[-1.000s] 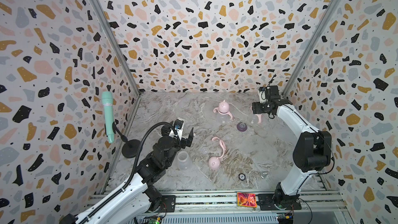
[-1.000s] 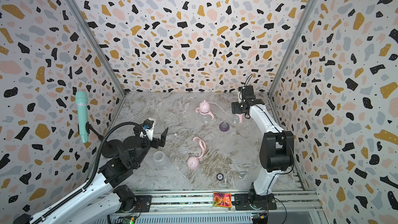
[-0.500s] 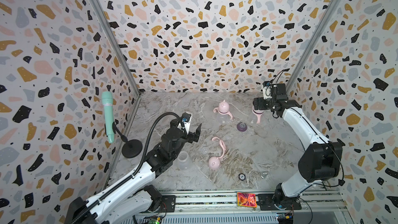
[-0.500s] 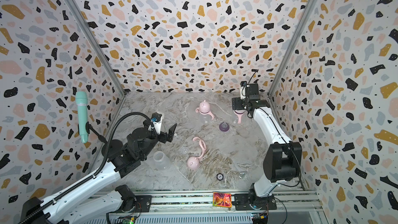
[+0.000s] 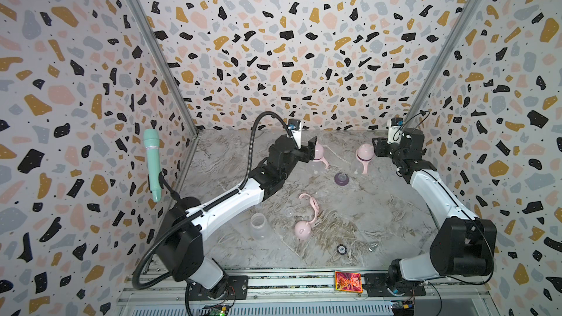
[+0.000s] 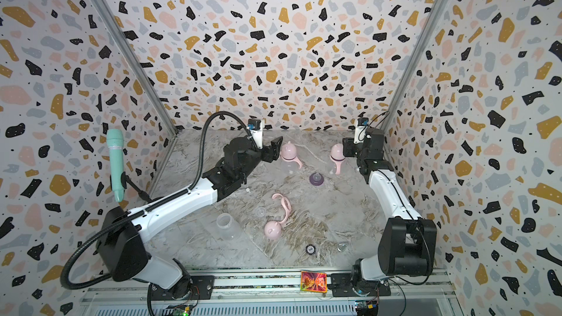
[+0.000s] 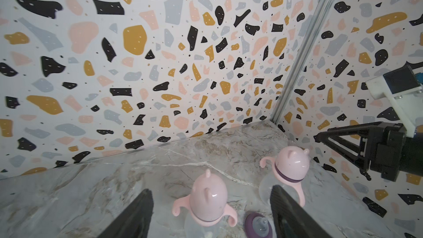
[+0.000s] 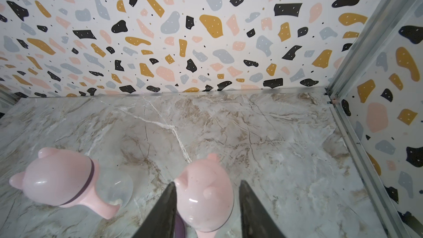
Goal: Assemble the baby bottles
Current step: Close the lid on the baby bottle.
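Well, your left gripper (image 7: pixel 210 188) stands spread, held high and short of the left bottle (image 7: pixel 209 200) without touching it. Your right gripper (image 8: pixel 207 182) closely flanks the right bottle (image 8: pixel 206 202) (pinching or not, you cannot tell). Both bottles stand upright just behind the teat (image 5: pixel 341 178). The bare bottle (image 5: pixel 260 226), cap (image 5: pixel 302 231) and ring (image 5: pixel 313 205) sit well in front of it.

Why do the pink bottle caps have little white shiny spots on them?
It is glare, likely from a lamp above. Right wrist view: one pink cap and the other cap each carry white glints. Left wrist view: same glints, wall slightly blurred at one edge. Top views: sharp, evenly lit.
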Motion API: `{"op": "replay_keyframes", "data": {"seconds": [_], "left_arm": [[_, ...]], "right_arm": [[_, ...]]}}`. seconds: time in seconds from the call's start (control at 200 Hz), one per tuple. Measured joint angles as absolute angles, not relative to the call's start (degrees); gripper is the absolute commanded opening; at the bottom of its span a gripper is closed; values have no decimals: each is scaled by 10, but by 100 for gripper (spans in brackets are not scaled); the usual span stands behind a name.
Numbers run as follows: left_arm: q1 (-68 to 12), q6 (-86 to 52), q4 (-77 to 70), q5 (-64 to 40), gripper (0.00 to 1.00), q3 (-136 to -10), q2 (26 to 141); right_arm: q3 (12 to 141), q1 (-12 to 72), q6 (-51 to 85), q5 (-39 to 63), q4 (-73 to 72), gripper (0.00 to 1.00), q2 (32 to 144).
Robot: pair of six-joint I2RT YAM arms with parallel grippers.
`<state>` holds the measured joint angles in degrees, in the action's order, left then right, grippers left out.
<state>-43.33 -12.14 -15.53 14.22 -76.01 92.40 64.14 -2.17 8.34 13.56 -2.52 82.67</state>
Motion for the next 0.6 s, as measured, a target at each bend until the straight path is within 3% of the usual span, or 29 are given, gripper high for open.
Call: {"op": "replay_keyframes", "data": {"seconds": [0.35, 0.601], "left_arm": [[-484, -149, -119, 137, 60, -1047, 1176], [-508, -173, -80, 139, 56, -1220, 1320]], "right_arm": [[590, -37, 120, 179, -124, 38, 827], [572, -37, 128, 201, -161, 31, 830]]}}
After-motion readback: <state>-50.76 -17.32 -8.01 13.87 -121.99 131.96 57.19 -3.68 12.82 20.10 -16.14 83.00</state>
